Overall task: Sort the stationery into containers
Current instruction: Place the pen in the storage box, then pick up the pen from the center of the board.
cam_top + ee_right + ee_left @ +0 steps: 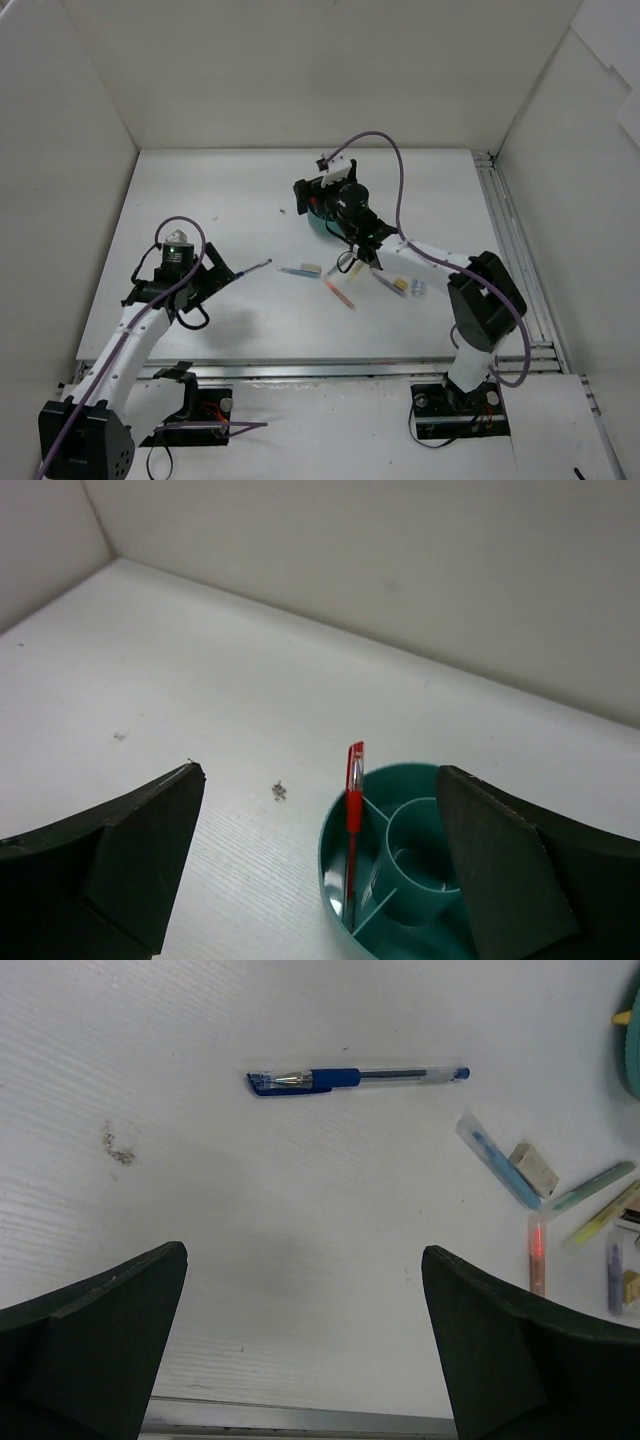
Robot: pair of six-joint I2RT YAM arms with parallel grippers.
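R pincer (320, 775) spread, empty, over teal organizer (335, 880); red pen (352, 820) leans on rim. Lifting arm cld clip it, tip it out. L pincer (305, 1250) spread, empty.

One teal organizer (420, 880) is sitting on the worktop (300, 1260). One red pen (352, 820) is standing inside it, six other pens (355, 1077) are lying outside it, and two beige erasers (533, 1168) are lying among them.
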